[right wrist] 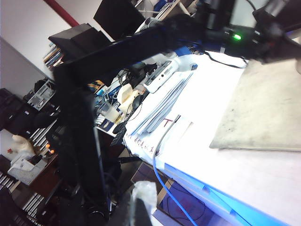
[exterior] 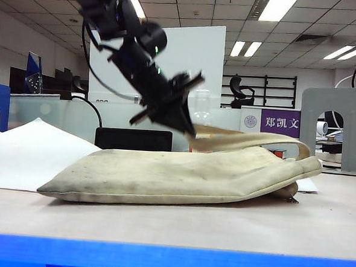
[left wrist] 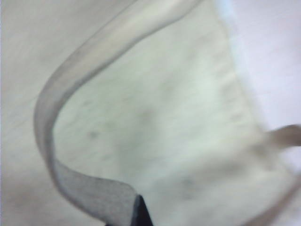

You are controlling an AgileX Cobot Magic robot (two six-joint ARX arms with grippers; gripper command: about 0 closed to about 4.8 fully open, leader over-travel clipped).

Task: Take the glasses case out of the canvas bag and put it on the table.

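While the canvas bag [exterior: 181, 176] hides any case, left pincer [exterior: 190, 129] pinches its strap [left wrist: 89, 193]; right closed.

We see the left arm reaching down from the upper left, its wrist tilted toward the right, and the left gripper [exterior: 189, 129] with its fingers [left wrist: 140, 214] pinched together on the strap. The right gripper [right wrist: 136, 207] hangs off the desk's near edge, its fingers closed on nothing.

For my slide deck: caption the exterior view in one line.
The left gripper pinches a strap of the canvas bag lying flat on the table; glasses case unseen.
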